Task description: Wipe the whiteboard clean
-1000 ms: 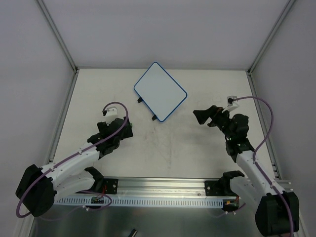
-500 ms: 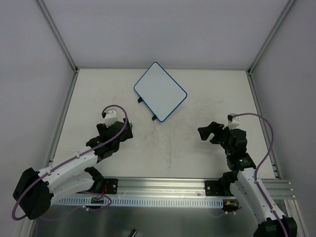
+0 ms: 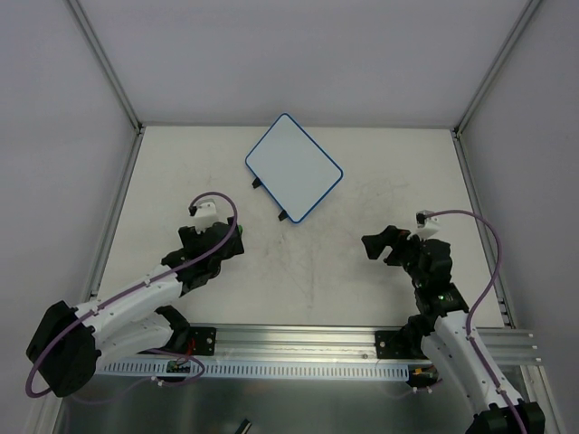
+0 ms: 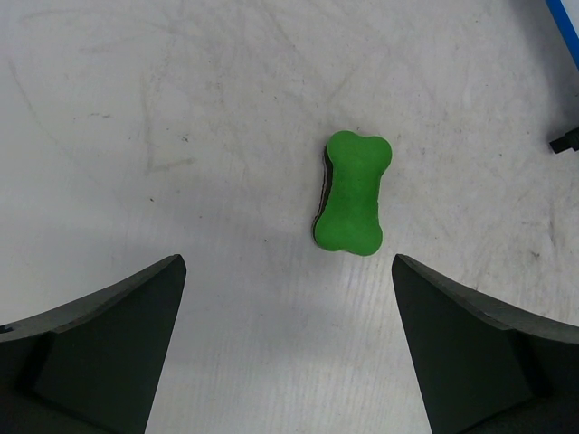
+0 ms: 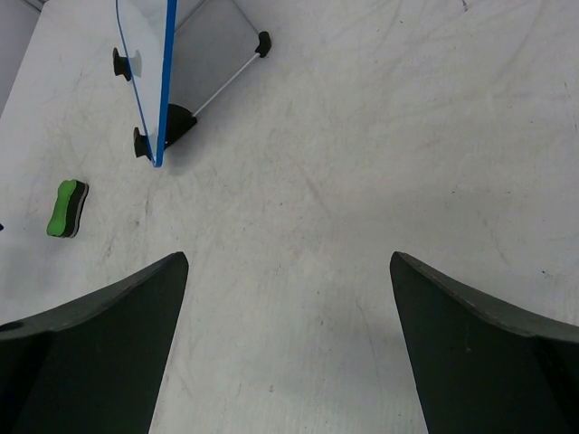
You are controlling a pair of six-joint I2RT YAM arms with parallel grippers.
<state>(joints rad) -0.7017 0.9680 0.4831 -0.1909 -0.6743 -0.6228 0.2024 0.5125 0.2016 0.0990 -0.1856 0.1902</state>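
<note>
The whiteboard (image 3: 294, 169) has a white face, blank as far as I can see, and a thin blue rim; it stands at the table's far middle on small black tabs. The right wrist view shows the whiteboard (image 5: 167, 81) edge-on at upper left; its blue corner (image 4: 565, 23) shows at the left wrist view's top right. A green bone-shaped eraser (image 4: 353, 192) lies flat on the table just ahead of my left gripper (image 4: 288, 262), whose jaws are open and empty. That eraser (image 5: 66, 208) lies far left of my right gripper (image 5: 289, 258), which is open over bare table.
The table is white and scuffed (image 3: 308, 271), with grey walls at the back and both sides. A metal rail (image 3: 289, 348) with the arm bases runs along the near edge. In the top view my left gripper (image 3: 231, 242) sits left of centre, my right gripper (image 3: 378, 244) right of centre.
My right gripper has drawn back toward the near edge, away from the whiteboard. The left gripper has shifted only slightly over the eraser. Both stay open.
</note>
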